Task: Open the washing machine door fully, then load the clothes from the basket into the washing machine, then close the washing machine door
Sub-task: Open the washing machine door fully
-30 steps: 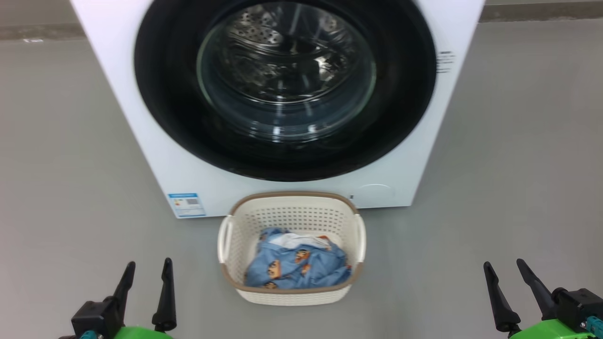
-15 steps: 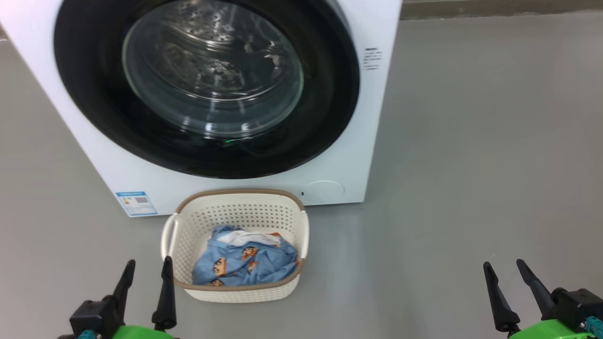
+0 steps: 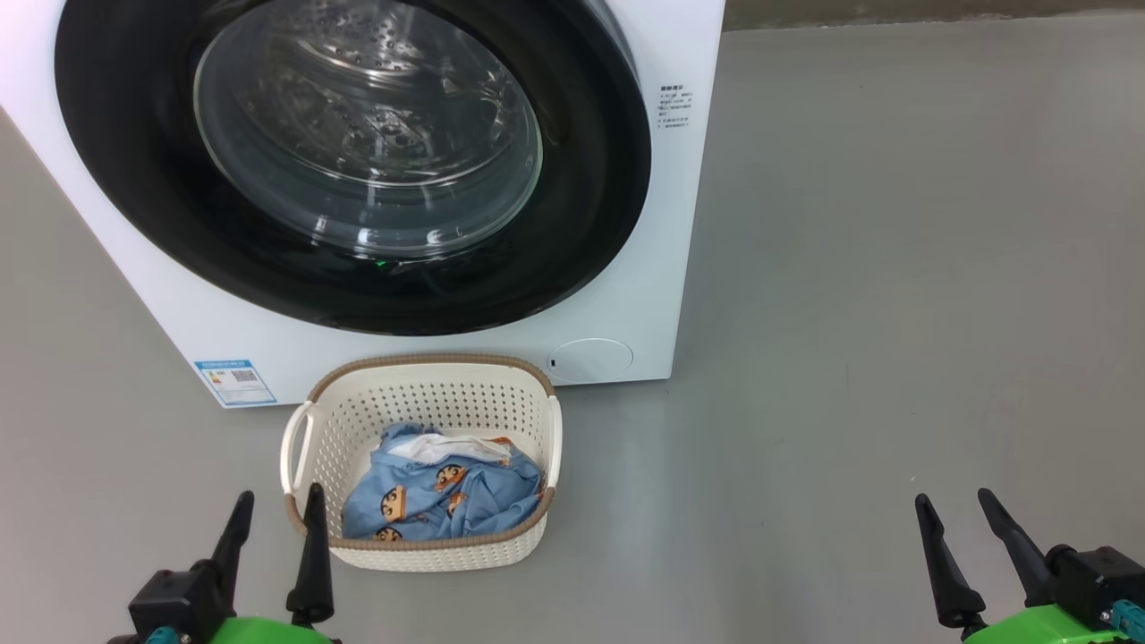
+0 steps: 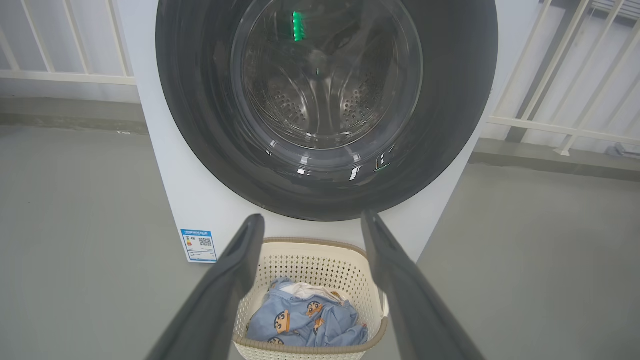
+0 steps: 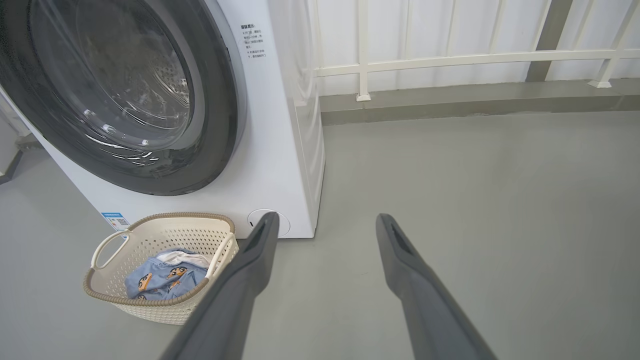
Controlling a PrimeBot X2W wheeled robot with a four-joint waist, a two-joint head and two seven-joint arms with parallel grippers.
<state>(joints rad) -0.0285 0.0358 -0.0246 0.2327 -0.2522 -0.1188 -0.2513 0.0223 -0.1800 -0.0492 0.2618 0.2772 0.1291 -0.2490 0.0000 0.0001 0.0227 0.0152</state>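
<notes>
Just ahead of the left gripper (image 3: 278,494), whose fingers (image 3: 312,555) are standing wide and empty, the small cream-white perforated plastic basket (image 3: 429,402) is sitting on the grey floor (image 3: 850,358).

Beyond it, the washing machine door (image 3: 590,179), large and round with a glossy black rim and bulging glass, is lying shut against the big white washing machine (image 3: 666,268).

Risks:
- The glossy rim is likely offering poor purchase, so fingers may be slipping off.
- An arm reaching over the basket may be knocking it aside.

The right gripper (image 3: 953,496), equally wide and empty, is hovering well apart from the door.

The basket is holding the light blue cartoon-print clothes (image 3: 438,496) in a loose bundle. The steel drum is appearing empty.
</notes>
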